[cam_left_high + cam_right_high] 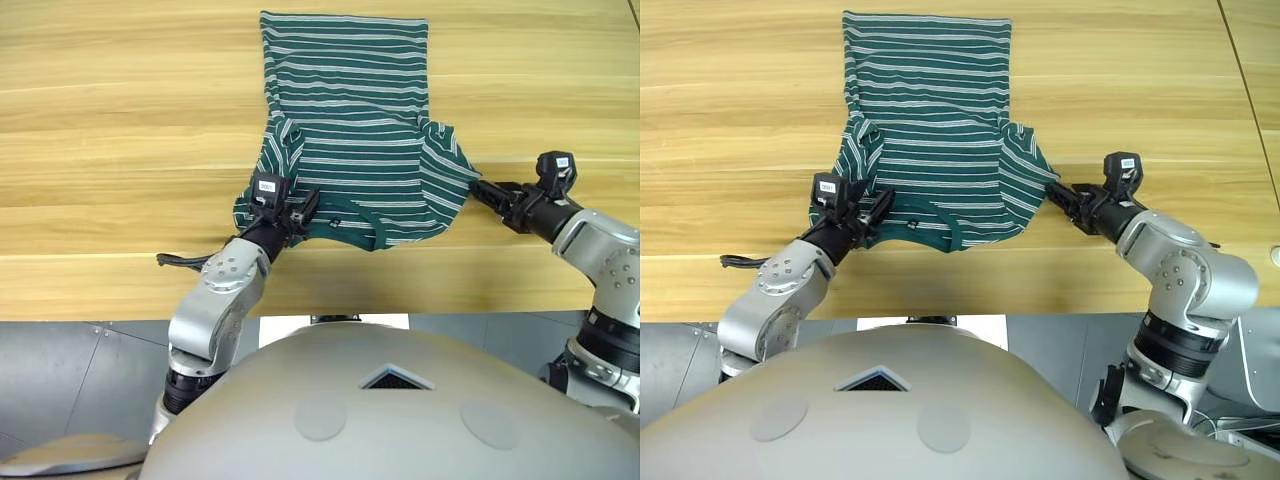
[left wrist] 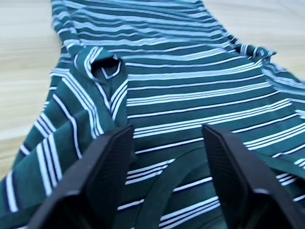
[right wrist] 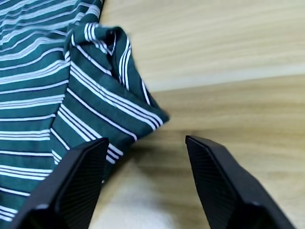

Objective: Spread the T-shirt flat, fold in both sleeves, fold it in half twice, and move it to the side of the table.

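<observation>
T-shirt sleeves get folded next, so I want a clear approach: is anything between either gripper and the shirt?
Nothing visible. The left gripper, open, is over the T-shirt at its near edge by the collar. The right gripper, open, faces the right sleeve tip with its fingertips already at the sleeve's edge.

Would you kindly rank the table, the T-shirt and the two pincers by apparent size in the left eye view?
1. table
2. T-shirt
3. left pincer and right pincer: both are small and look about alike, so I would not rank one above the other.
</observation>
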